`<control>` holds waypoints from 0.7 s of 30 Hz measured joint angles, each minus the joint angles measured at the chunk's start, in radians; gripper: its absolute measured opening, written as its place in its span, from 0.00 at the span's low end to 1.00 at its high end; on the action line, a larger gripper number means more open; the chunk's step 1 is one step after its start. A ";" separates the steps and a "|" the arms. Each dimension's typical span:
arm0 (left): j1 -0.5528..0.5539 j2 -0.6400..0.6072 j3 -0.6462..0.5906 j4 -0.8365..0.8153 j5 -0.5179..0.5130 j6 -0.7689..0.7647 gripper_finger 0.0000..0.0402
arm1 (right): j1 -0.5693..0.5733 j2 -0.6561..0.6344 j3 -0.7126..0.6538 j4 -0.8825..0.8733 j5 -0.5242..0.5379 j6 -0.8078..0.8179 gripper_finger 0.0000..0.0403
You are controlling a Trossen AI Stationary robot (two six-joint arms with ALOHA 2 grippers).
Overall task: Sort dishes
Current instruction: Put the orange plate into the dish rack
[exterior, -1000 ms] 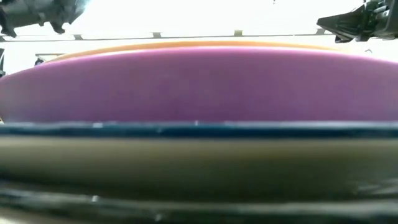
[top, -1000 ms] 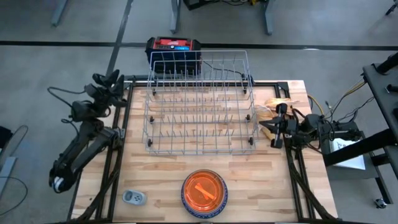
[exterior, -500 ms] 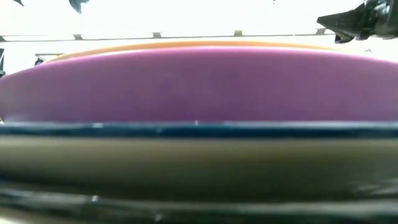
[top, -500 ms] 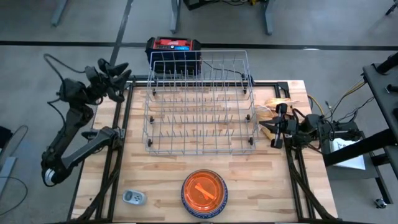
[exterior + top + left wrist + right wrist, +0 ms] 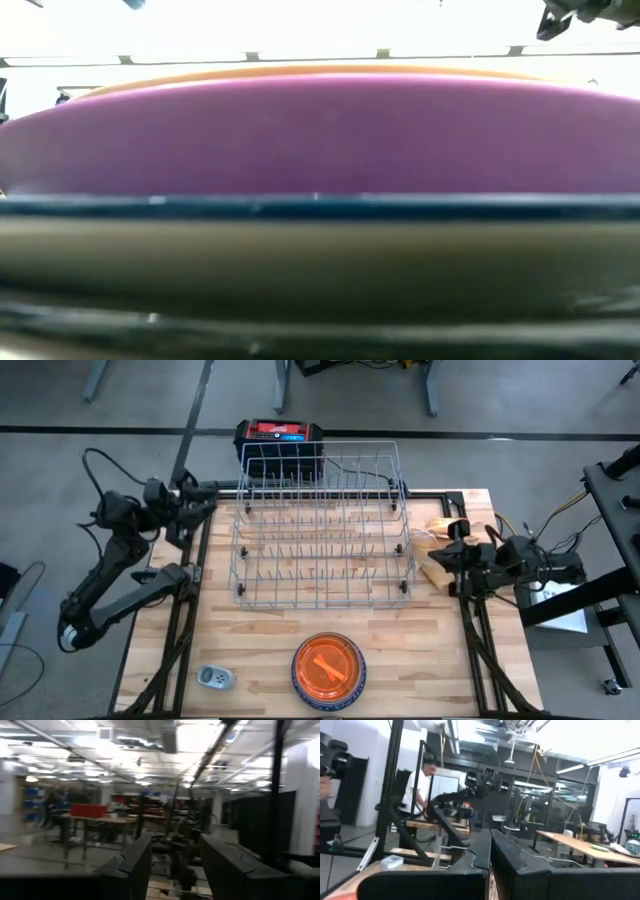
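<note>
1. Near the front edge of the table we found the stack of plates sitting by itself, with an orange plate with a small orange utensil on it lying on top inside a blue rim.
2. From table height we saw the same stack edge-on and very close: a purple plate over a thin dark blue rim, a tan layer under that, and an orange edge along the top. What lay lowest in the stack was too blurred for us to make out.
3. We saw the wire rack standing on the far half of the table, well apart from the plates, and from above it looked bare.
4. We found the left gripper raised beside the rack's far left corner, at the table's left edge, its two fingers standing apart with nothing between them.
5. We found the right gripper at the table's right edge, just beside the rack's right side, its fingers pressed together and holding nothing.
6. We noticed a small grey-white device near the front left corner, and a red and black box on the floor behind the rack.
7. Through the right wrist camera we made out a person in a white top in the room behind.
</note>
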 joint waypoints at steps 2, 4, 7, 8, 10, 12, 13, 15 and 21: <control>-0.086 0.007 -0.045 0.077 -0.078 0.012 0.38 | 0.000 0.062 0.022 -0.001 0.010 -0.015 0.00; -0.180 0.034 -0.089 0.170 -0.149 0.035 0.38 | 0.000 0.131 0.053 0.011 0.017 -0.030 0.00; -0.311 0.097 -0.121 0.266 -0.205 0.090 0.38 | 0.000 0.242 0.119 0.027 0.019 -0.034 0.00; -0.348 0.122 -0.121 0.278 -0.208 0.114 0.38 | 0.000 0.277 0.141 0.025 0.019 -0.034 0.00; -0.414 0.168 -0.108 0.274 -0.223 0.161 0.38 | 0.000 0.344 0.187 0.003 0.026 -0.035 0.00; -0.461 0.204 -0.081 0.249 -0.247 0.201 0.38 | 0.000 0.398 0.232 -0.037 0.038 -0.034 0.00; -0.480 0.218 -0.067 0.231 -0.256 0.214 0.38 | 0.000 0.421 0.255 -0.067 0.039 -0.027 0.00; -0.507 0.242 -0.033 0.192 -0.261 0.233 0.38 | 0.000 0.466 0.302 -0.132 0.039 0.001 0.00; -0.572 0.297 0.019 -0.024 -0.269 0.260 0.38 | 0.009 0.542 0.404 -0.336 0.085 0.104 0.00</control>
